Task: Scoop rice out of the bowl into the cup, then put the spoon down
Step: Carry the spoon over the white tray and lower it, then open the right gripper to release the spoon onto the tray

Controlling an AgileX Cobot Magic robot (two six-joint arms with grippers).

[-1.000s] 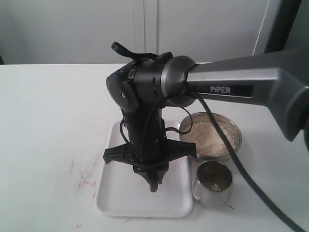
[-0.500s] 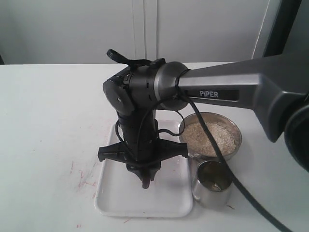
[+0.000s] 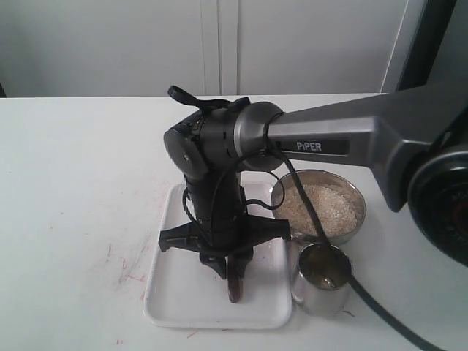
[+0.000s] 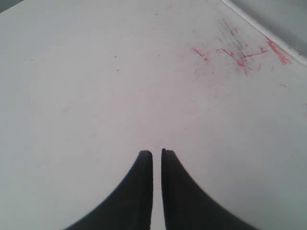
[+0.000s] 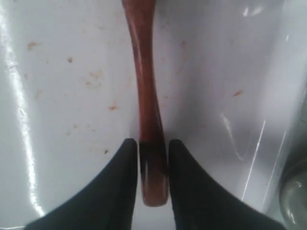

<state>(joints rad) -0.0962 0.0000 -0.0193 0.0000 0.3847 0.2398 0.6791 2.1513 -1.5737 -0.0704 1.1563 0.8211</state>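
The dark reddish-brown spoon lies on the white tray. Its handle end shows just below my right gripper. In the right wrist view that gripper straddles the handle, slightly open, with a thin gap along one finger. The spoon's head is out of view. The steel bowl holds off-white rice to the right of the tray. The small steel cup stands in front of the bowl. My left gripper is shut on nothing above bare white table.
The right arm reaches in from the right, above the bowl. Red scratch marks stain the table left of the tray, and similar marks show in the left wrist view. A pale wall runs behind the table.
My right gripper came down over the tray. Its fingers have spread slightly, and the spoon's handle end now shows lower on the tray.
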